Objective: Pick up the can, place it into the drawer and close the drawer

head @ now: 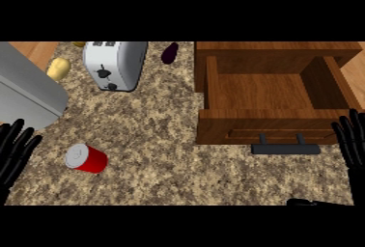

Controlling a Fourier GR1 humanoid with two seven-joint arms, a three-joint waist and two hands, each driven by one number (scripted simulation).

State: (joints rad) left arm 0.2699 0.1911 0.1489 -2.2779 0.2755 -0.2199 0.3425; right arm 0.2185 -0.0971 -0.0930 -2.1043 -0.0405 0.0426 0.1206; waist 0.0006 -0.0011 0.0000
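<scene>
A red can (87, 158) with a pale lid lies tilted on the speckled counter at the lower left. The wooden drawer (267, 126) stands pulled out at the right, its inside bare, with a black handle (286, 147) on its front. My left hand (14, 148) rests open at the left edge, fingers up, a short way left of the can and apart from it. At the right edge my right hand (354, 140) is open too, fingers up, just beside the drawer's front right corner.
A silver toaster (114, 64) stands at the back, with a yellowish potato (59, 69) to its left and a dark eggplant (170, 53) to its right. A grey appliance (27, 96) fills the left side.
</scene>
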